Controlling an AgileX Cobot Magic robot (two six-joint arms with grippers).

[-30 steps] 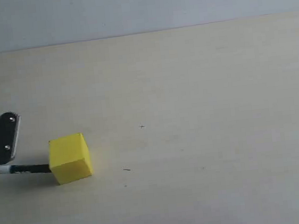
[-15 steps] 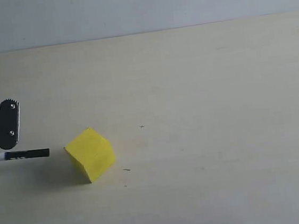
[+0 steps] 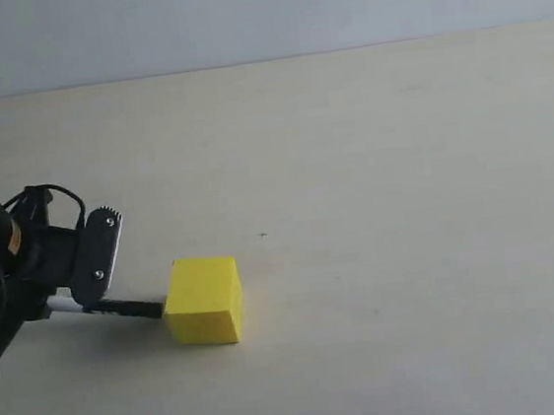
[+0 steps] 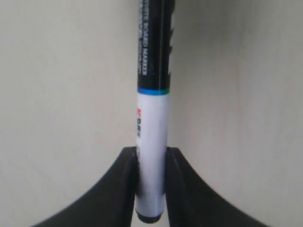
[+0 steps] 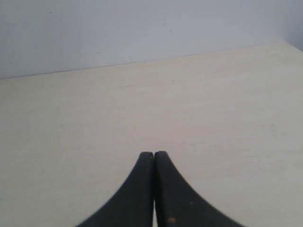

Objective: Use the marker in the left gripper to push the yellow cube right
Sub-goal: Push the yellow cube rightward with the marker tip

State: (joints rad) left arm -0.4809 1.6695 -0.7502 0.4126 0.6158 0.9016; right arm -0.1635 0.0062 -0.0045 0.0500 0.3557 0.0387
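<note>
Yellow cube [image 3: 205, 300] sits left of centre on the table [image 3: 406, 204]. The marker [image 3: 119, 307], pinched tight in the left gripper [image 4: 151, 161], lies nearly level, black tip seemingly touching the cube's left face, so rightward is straight along the pen! Right gripper [image 5: 154, 158] is pressed together, empty.

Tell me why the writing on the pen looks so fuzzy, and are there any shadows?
In the left wrist view the marker sits near the camera, so its printed letters are blurry. In the exterior view a soft, pale shadow lies on the table under the marker, next to the yellow cube. In the right wrist view the light is even, with no glare.
</note>
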